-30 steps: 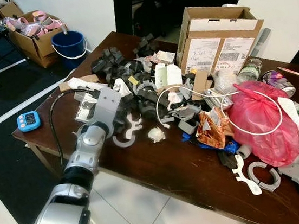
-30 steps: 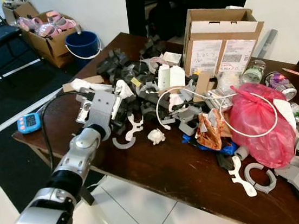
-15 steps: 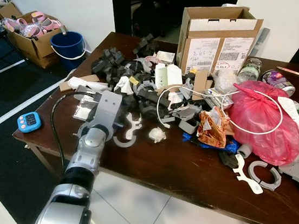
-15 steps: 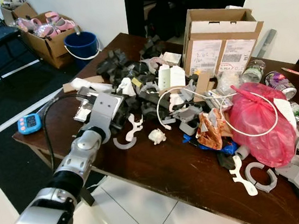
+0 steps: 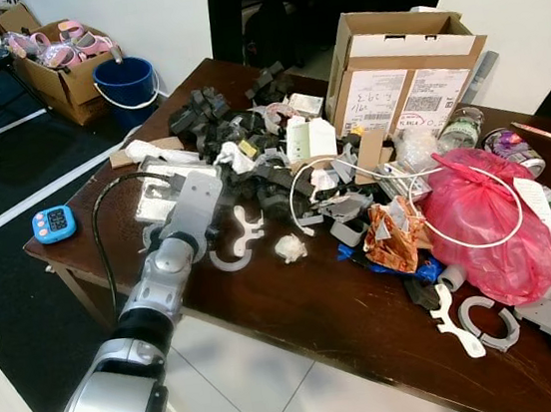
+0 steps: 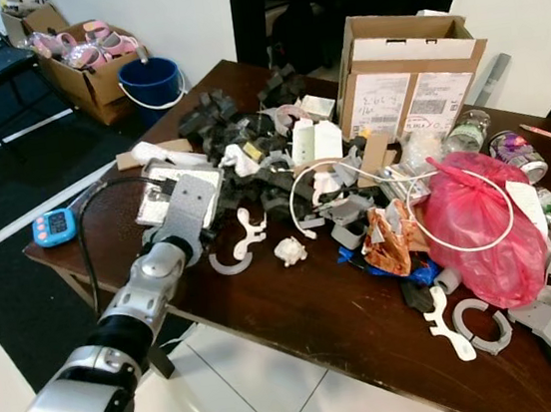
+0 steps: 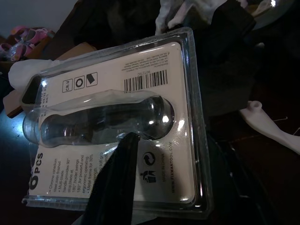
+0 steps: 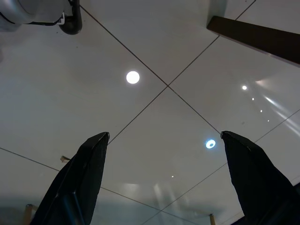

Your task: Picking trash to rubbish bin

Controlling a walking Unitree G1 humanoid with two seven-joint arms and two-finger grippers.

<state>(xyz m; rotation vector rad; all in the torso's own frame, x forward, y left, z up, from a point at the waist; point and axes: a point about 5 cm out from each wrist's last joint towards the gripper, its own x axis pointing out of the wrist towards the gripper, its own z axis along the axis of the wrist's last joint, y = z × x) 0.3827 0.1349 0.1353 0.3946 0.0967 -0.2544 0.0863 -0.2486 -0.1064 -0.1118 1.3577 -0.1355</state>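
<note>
One silver left arm is reaching over the dark wooden table (image 5: 299, 314) toward the heap's 9 o'clock edge, where the left gripper (image 7: 117, 187) is pressing one black finger (image 7: 123, 159) onto a clear blister pack (image 7: 117, 117) with a barcode card; whether the pincer is apart or together cannot be told. One pink plastic bag (image 5: 479, 226) is bulging at 3 o'clock. One open cardboard box (image 5: 405, 74) is standing at 1 o'clock. One blue bucket (image 5: 127, 83) is sitting on the floor at 11 o'clock beside another box (image 5: 59, 77) holding pink items. The right gripper (image 8: 164, 178) is hanging over pale floor tiles (image 8: 164, 70), fingers spread wide apart.
</note>
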